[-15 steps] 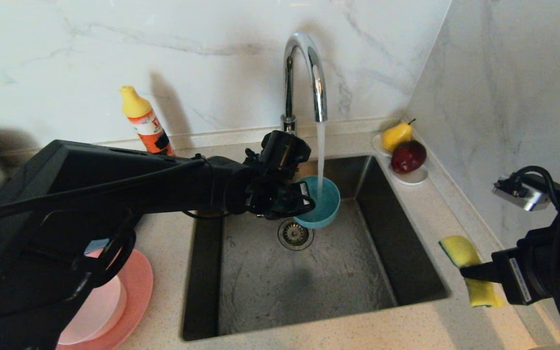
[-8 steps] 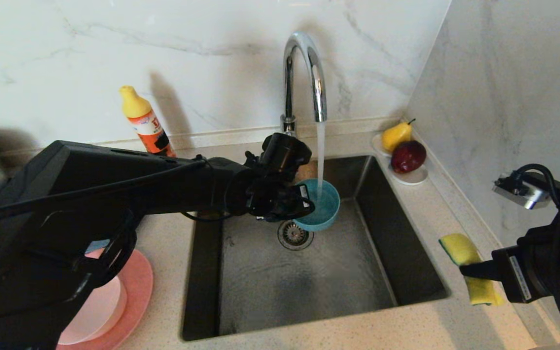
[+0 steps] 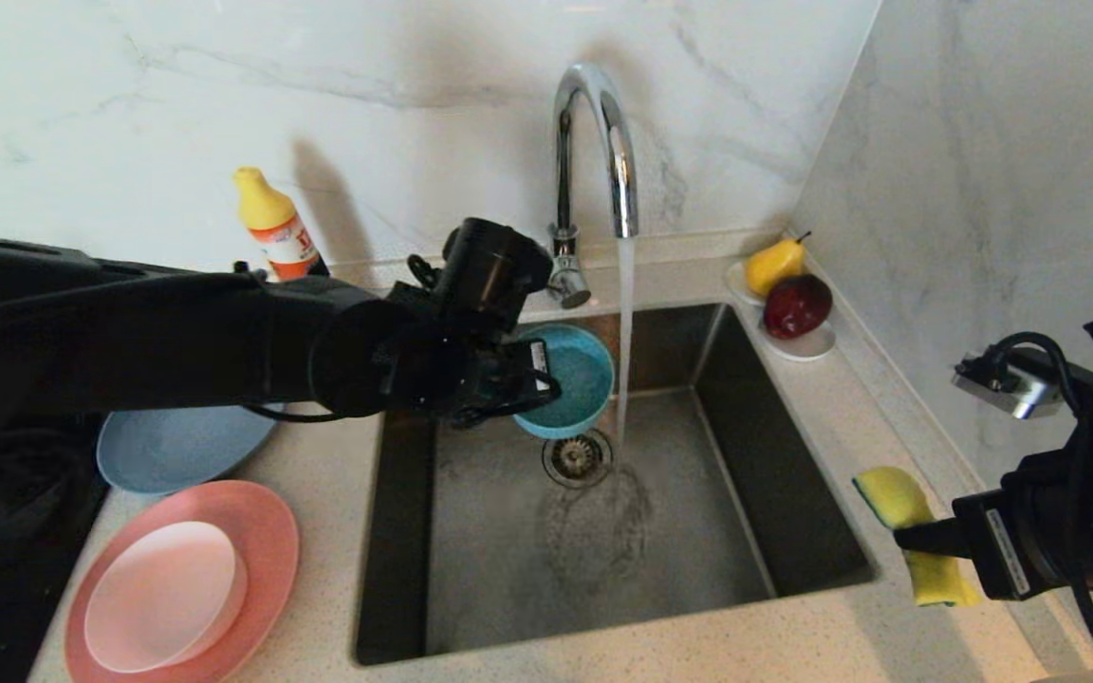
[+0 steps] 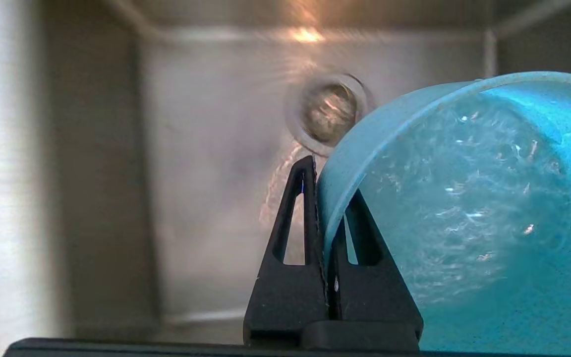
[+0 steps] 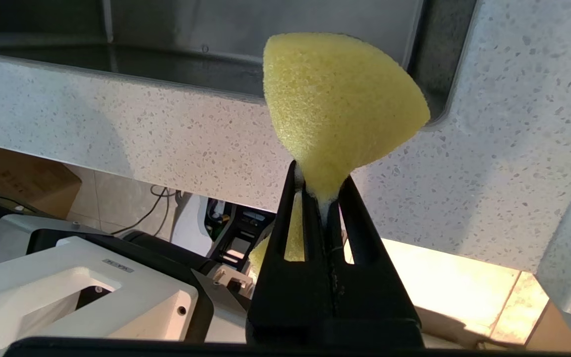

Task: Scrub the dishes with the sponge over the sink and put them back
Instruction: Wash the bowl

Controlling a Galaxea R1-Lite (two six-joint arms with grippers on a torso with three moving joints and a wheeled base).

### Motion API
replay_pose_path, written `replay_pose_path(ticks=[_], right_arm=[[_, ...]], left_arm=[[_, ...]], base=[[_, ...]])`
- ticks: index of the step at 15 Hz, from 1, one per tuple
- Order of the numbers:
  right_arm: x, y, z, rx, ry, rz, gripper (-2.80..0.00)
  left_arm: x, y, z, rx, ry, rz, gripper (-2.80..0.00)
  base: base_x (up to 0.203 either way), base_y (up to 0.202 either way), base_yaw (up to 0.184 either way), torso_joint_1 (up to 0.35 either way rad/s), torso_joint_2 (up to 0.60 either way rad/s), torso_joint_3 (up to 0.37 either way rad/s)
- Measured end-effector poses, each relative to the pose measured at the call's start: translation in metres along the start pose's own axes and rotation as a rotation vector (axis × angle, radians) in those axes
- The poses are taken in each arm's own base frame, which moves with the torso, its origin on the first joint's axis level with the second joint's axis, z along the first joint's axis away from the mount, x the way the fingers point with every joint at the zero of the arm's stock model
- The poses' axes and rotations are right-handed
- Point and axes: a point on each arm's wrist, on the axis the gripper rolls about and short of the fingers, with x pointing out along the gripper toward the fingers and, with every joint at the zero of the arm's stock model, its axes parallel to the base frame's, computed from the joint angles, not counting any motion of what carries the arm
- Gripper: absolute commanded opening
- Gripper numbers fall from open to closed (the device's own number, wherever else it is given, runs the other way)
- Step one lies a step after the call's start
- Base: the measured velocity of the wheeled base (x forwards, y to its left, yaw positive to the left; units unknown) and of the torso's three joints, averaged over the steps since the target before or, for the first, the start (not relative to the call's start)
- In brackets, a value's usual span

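Note:
My left gripper (image 3: 535, 387) is shut on the rim of the teal bowl (image 3: 573, 379), one finger inside and one outside. It holds the bowl tilted above the sink (image 3: 509, 560), just left of the running water (image 3: 624, 332). The left wrist view shows the wet bowl (image 4: 464, 223) clamped in the left gripper (image 4: 322, 186), with the drain (image 4: 329, 111) beyond. At the sink's right edge my right gripper (image 3: 928, 541) is shut on the yellow sponge (image 3: 902, 498), squeezed in the right gripper (image 5: 321, 186) as the sponge (image 5: 340, 104) fans out. A salmon-pink plate (image 3: 267, 531) carries a pale pink bowl (image 3: 162, 593); a grey-blue plate (image 3: 176, 446) lies behind.
The chrome faucet (image 3: 594, 142) pours onto the sink floor beside the drain (image 3: 577, 457). An orange detergent bottle (image 3: 273, 228) stands at the back left. A white dish (image 3: 807, 346) with a pear and an apple sits in the back right corner, by the marble side wall.
My left arm has drawn back to the left and risen, taking the teal bowl out of the water stream and tipping it. The grey-blue plate is now uncovered. The right arm has stayed put.

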Motion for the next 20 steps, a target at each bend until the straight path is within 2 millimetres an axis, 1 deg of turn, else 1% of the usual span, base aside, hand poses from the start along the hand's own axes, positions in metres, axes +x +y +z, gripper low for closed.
replay_pose_path(ticks=[2, 4, 7, 9, 11, 15, 20], right_arm=[[0.001, 0.0, 0.0, 0.0, 0.006, -0.001, -2.8], [0.003, -0.001, -0.003, 0.0, 0.016, -0.003, -2.8], [0.006, -0.001, -0.004, -0.001, 0.016, -0.003, -2.8], [0.007, -0.001, -0.003, -0.004, 0.012, -0.003, -2.8], [0.008, -0.001, -0.003, -0.003, 0.015, -0.003, -2.8], [0.012, -0.002, -0.003, 0.001, 0.025, -0.005, -2.8], [0.016, -0.001, -0.001, -0.001, 0.021, -0.004, -2.8]], left_arm=[[-0.016, 0.015, 0.001, 0.039, -0.05, 0.04, -2.8], [-0.025, 0.027, 0.002, 0.061, -0.135, 0.058, -2.8], [-0.028, 0.044, 0.002, 0.055, -0.29, 0.038, -2.8], [-0.029, 0.053, 0.001, 0.03, -0.391, -0.008, -2.8], [-0.037, 0.058, 0.004, 0.004, -0.486, -0.074, -2.8], [-0.059, 0.063, 0.017, 0.01, -0.66, -0.123, -2.8], [-0.069, 0.07, 0.011, -0.001, -0.774, -0.189, -2.8]], base=[[0.0, 0.0, 0.0, 0.0, 0.0, 0.0], [0.0, 0.0, 0.0, 0.0, 0.0, 0.0], [0.0, 0.0, 0.0, 0.0, 0.0, 0.0], [0.0, 0.0, 0.0, 0.0, 0.0, 0.0], [0.0, 0.0, 0.0, 0.0, 0.0, 0.0], [0.0, 0.0, 0.0, 0.0, 0.0, 0.0], [0.0, 0.0, 0.0, 0.0, 0.0, 0.0]])
